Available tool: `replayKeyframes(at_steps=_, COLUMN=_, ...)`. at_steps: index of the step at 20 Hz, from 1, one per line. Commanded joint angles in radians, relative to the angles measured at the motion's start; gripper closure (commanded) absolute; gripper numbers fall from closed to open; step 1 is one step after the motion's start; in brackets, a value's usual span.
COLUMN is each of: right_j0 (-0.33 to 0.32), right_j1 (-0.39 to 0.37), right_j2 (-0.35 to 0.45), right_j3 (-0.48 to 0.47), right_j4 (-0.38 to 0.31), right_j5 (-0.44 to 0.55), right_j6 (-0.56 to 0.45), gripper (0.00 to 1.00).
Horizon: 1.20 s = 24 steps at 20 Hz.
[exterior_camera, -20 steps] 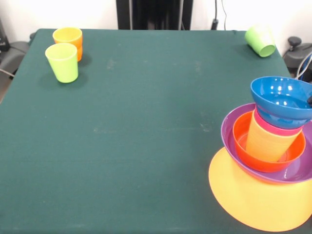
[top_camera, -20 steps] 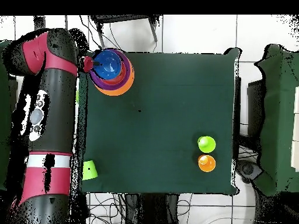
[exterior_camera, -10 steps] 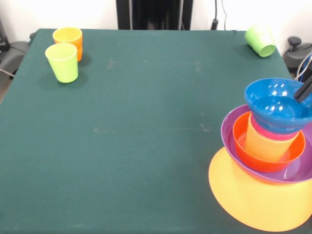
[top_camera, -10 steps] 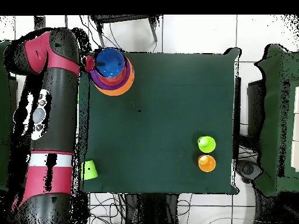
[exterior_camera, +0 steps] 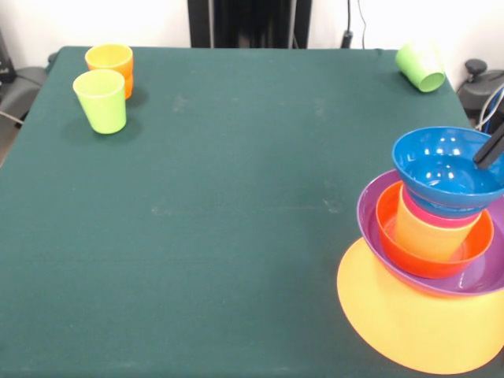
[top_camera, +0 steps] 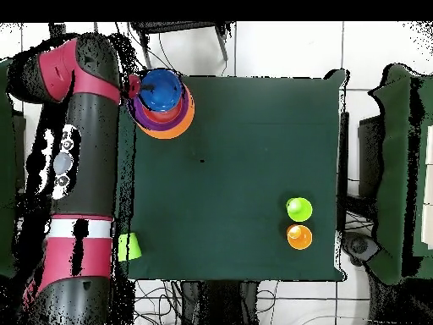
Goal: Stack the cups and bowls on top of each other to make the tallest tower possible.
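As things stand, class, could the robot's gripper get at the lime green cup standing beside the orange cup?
Probably yes: the lime green cup stands upright and open above, only the orange cup close by, though the gripper is across the table.

bowls: 4 — blue (exterior_camera: 446,167), red-orange (exterior_camera: 394,236), purple (exterior_camera: 370,206), orange-yellow (exterior_camera: 394,323) | cups: 5 — orange (exterior_camera: 110,63), lime (exterior_camera: 102,101), green (exterior_camera: 421,66), yellow (exterior_camera: 421,236), red (exterior_camera: 441,218)

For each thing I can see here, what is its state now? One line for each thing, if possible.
Blue bowl: upright, top of the tower, on the cups.
Yellow cup: inside the red-orange bowl, under a pink-red cup.
Red-orange bowl: nested in the purple bowl.
Purple bowl: resting on the orange-yellow bowl.
Orange-yellow bowl: lowest.
Orange cup: upright.
Lime green cup: upright.
Green cup: lying on its side.
Gripper: at the blue bowl's rim; grip unclear.
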Motion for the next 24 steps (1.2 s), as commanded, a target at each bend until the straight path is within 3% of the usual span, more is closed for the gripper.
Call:
replayKeyframes(at_steps=1, right_j0=-0.020, right_j1=0.025, right_j2=0.082, right_j3=0.012, right_j4=-0.053, right_j5=0.117, right_j6=-0.164, gripper=0.00)
replayKeyframes(at_steps=7, right_j0=-0.008, right_j1=-0.033, right_j2=0.136, right_j3=0.087, right_j4=-0.053, right_j5=0.101, right_j6=-0.216, gripper=0.00)
replayKeyframes(at_steps=14, right_j0=0.002, right_j1=-0.118, right_j2=0.189, right_j3=0.157, right_j4=-0.048, right_j5=0.161, right_j6=-0.271, gripper=0.00)
replayKeyframes(at_steps=24, right_j0=-0.004, right_j1=-0.226, right_j2=0.285, right_j3=0.276, right_j4=-0.077, right_j5=0.173, right_j6=-0.344, gripper=0.00)
